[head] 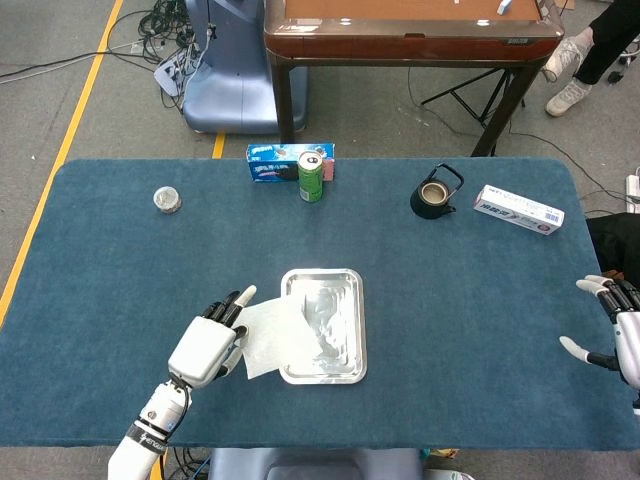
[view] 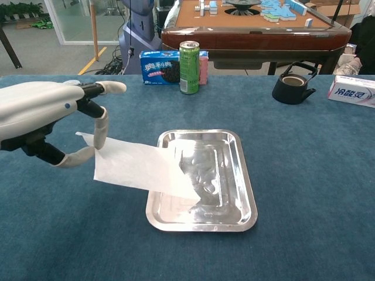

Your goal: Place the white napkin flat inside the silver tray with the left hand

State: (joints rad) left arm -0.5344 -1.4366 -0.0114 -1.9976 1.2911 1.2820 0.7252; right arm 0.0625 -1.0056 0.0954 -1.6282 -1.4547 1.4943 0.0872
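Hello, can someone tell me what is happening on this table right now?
The robot's left hand holds a white napkin by its edge, partly lifted. One corner of the napkin already reaches over the rim into the silver tray, but most of it is outside, so it does not lie flat inside yet. The right hand waits open at the table's far right.

Robot lab — floor cables (head: 165,25), taped yellow line (head: 60,150).

tray (head: 323,372) sat at table (head: 110,300) centre-front | napkin (view: 137,166) hung over tray's left rim, one corner inside | left hand (view: 41,114) left of tray, holding napkin's outer edge | can (head: 311,177) and box (head: 272,162) behind tray | kettle (head: 436,192) back right | right hand (head: 618,325) at far right edge
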